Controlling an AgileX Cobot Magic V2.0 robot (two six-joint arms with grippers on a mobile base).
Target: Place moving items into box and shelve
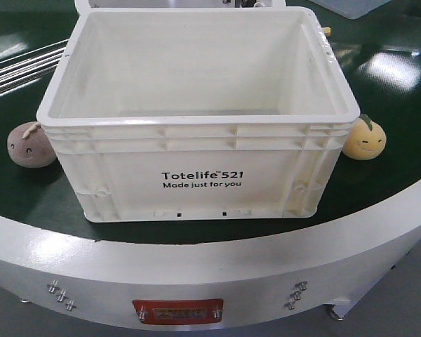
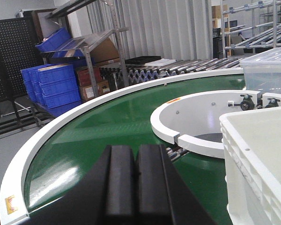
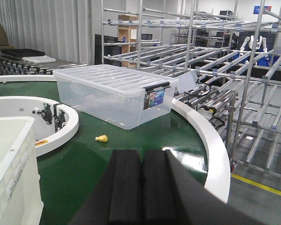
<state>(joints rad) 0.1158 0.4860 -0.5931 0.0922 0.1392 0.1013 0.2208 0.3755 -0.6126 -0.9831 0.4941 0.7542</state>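
Observation:
The cream-white box (image 1: 196, 175) printed "Totelife 521" stands open and empty on the green belt. A pinkish-brown plush ball (image 1: 30, 145) lies against its left side. Against its right side rests a yellow-orange plush ball (image 1: 365, 137) with a green leaf. Neither gripper shows in the front view. My left gripper (image 2: 135, 152) is shut with nothing in it, above the belt left of the box's corner (image 2: 257, 159). My right gripper (image 3: 141, 157) is also shut and empty, with the box's edge (image 3: 11, 164) to its left.
A clear lidded tub (image 3: 114, 93) stands on the belt ahead of the right gripper, with a small yellow object (image 3: 101, 138) in front of it. The white inner ring (image 2: 196, 122) and white outer rim (image 1: 210, 260) bound the belt. Blue bins (image 2: 56, 84) and roller racks (image 3: 234, 61) stand beyond.

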